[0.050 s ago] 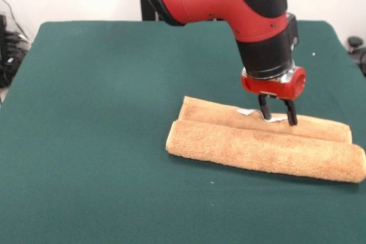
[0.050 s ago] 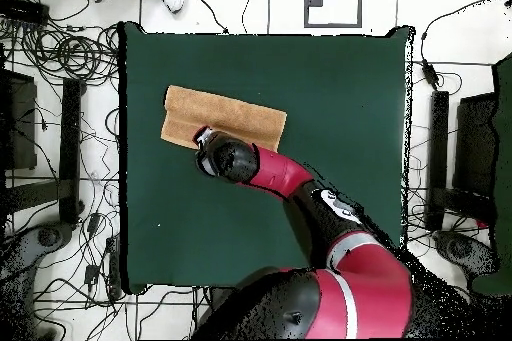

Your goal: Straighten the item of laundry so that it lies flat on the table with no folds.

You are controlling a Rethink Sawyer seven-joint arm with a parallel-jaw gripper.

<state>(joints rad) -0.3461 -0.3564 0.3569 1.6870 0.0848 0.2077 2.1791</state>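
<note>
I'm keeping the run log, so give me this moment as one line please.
towel: folded into long strip, not flat | gripper: open, tips down at towel's far fold by white tag | table: green | stage: unfolding not done

The green worktop [image 1: 103, 141] is carrying a single thing: the towel [image 1: 263, 150] is lying on it folded into a long double roll, two ridges side by side, a white tag [image 1: 247, 111] peeking out on the back ridge. The towel is sitting off-centre, nearer one side edge.
</note>
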